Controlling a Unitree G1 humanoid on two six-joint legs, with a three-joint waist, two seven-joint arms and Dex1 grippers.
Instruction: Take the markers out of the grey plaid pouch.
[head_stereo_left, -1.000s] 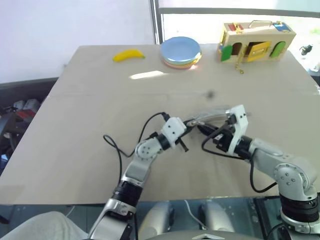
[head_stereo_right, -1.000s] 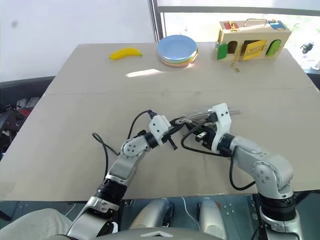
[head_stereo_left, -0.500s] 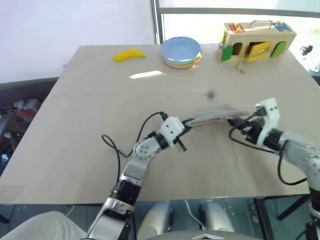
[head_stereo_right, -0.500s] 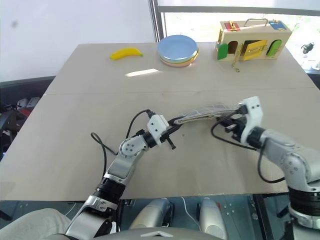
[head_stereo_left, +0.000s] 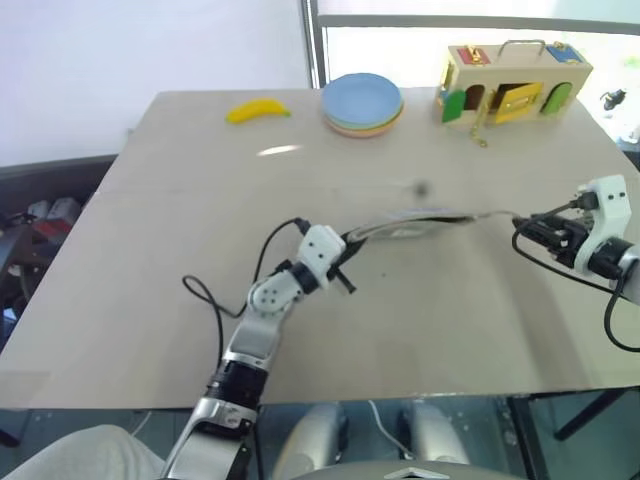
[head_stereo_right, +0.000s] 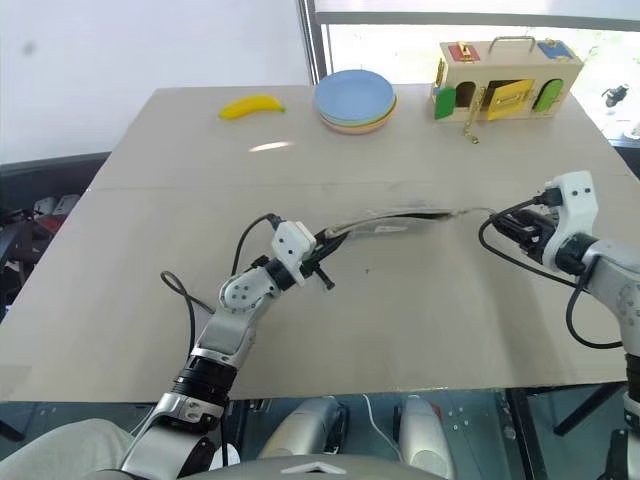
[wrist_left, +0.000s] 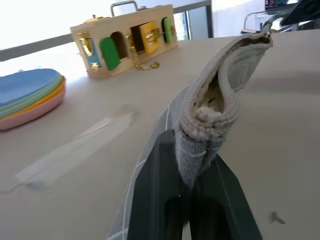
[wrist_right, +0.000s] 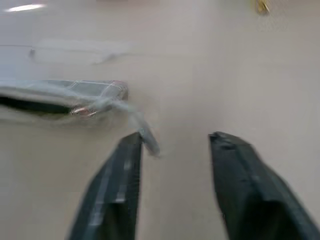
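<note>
Left end effector (head_stereo_left: 349, 266) is clamped on one end of the pouch (head_stereo_left: 410, 226), holding it low over the middle of the bench (head_stereo_left: 160, 250), and from the head camera the pouch stretches out thin toward the right end effector (head_stereo_left: 520, 232), which sits just beyond its far end with nothing in it. Over to the left wrist camera: the two black fingers (wrist_left: 155, 200) are pressed together on a bunched fold of grey plaid fabric, and the pouch mouth gapes open ahead, yellowish lining showing, but whether any markers are in there I cannot tell. Now the right wrist camera: the fingers (wrist_right: 117, 185) are spread wide and empty, the pouch end and its thin zipper tail lying just ahead of them, the tail close by one fingertip. So where does that leave the task? By my read, the opening part looks done or nearly so, and the real job is all still ahead: no marker lies out on the bench, so each one has yet to be drawn out.
</note>
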